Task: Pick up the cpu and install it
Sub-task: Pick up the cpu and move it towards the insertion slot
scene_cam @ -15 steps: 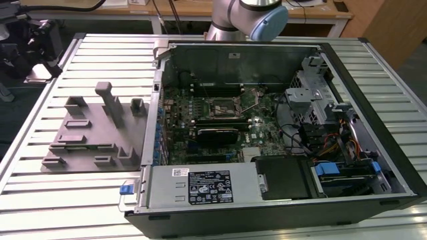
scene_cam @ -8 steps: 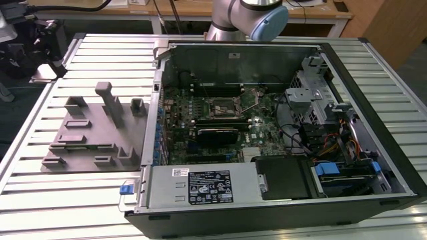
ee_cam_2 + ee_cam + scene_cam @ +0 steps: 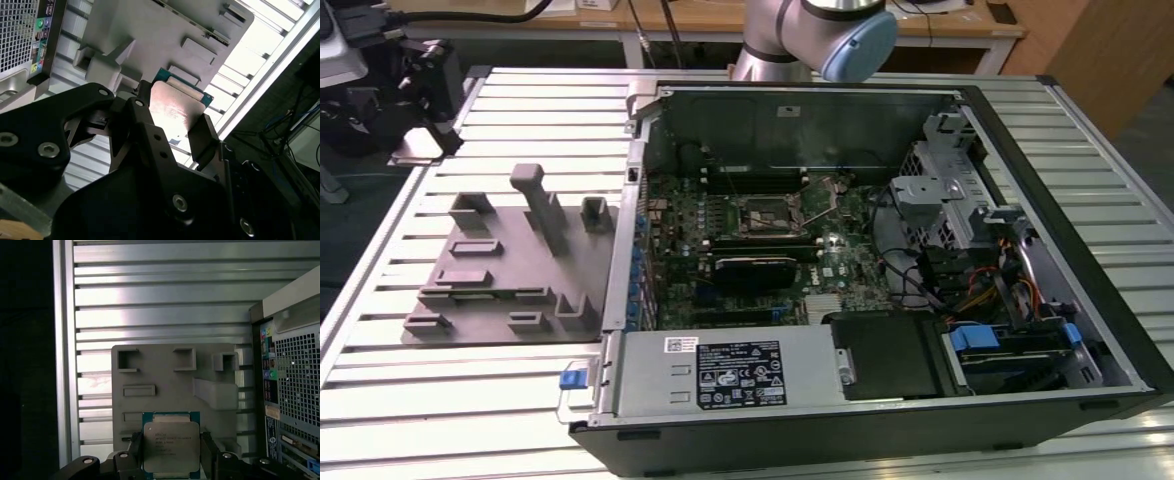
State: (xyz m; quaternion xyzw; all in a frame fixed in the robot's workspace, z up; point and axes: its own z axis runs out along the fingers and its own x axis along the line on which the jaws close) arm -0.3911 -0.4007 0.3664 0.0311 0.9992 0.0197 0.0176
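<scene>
The cpu point(image 3: 171, 442) is a flat square chip with a silvery metal top and a thin green rim. It sits between the two black fingers of my gripper point(image 3: 171, 459), which is shut on its opposite edges. In the second wrist view the cpu point(image 3: 176, 106) shows its shiny top between the fingers point(image 3: 202, 136) of the gripper point(image 3: 172, 120). The chip hangs in the air above the grey fixture plate point(image 3: 165, 372) next to the computer case. The black cpu socket point(image 3: 771, 213) lies at the middle of the motherboard in the open case, in the exterior view.
The open computer case point(image 3: 1107, 300) lies on a slatted metal table point(image 3: 520, 110). Its power supply box point(image 3: 720, 372) is at the near edge and drive bays point(image 3: 947, 190) on the exterior view's right. The grey fixture plate point(image 3: 494, 270) has raised blocks. The arm point(image 3: 821, 35) rises behind the case.
</scene>
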